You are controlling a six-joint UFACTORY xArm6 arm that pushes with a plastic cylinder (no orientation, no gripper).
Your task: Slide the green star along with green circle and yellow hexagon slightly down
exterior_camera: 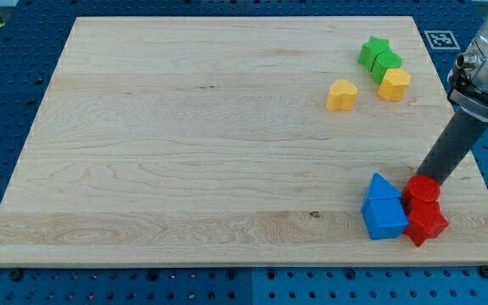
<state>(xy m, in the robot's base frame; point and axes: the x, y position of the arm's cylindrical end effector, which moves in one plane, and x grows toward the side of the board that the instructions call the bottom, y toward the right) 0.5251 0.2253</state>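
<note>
The green star lies near the board's top right. The green circle touches it just below and to the right. The yellow hexagon touches the green circle from below. The three form a short slanted chain. My rod comes in from the view's right edge. My tip is far below this chain, at the top edge of a red block. Whether it touches that block I cannot tell.
A yellow heart lies left of the yellow hexagon. Near the bottom right sit a blue triangle, a blue block and a red star. The wooden board's right edge is close to the chain.
</note>
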